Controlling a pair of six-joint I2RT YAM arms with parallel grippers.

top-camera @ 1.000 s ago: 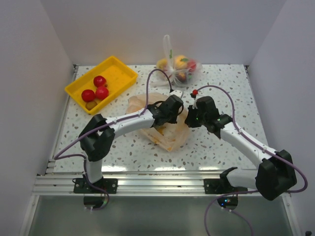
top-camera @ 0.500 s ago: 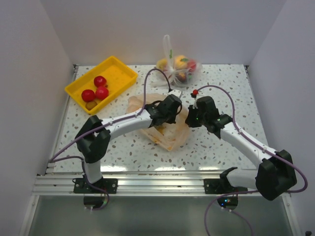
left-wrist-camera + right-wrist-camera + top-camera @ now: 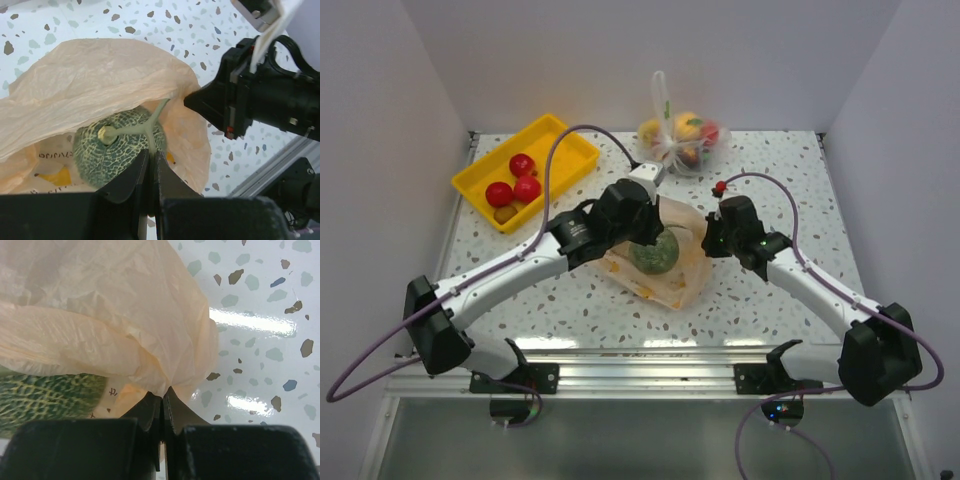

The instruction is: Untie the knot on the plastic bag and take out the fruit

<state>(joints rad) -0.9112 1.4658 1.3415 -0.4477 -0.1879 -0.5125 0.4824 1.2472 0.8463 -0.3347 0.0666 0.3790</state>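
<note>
— So, what's the bench like?
— White speckled terrazzo (image 3: 760,160), plain white walls (image 3: 620,50) on three sides, a metal rail (image 3: 640,372) along the near edge. By the far left corner sits a yellow tray (image 3: 565,150) holding three red fruits (image 3: 512,185) and a small brown one (image 3: 505,213).
— And the claws?
— Mid-bench, the left claw (image 3: 151,155) is pinched tight on the stem (image 3: 131,130) of the green fruit (image 3: 100,160), which sits half covered by the plastic bag (image 3: 90,75). At the far edge stands a clear bag (image 3: 682,140) of fruit. Rightmost, the right claw (image 3: 162,392) is closed on a fold of the peach bag's film.
</note>
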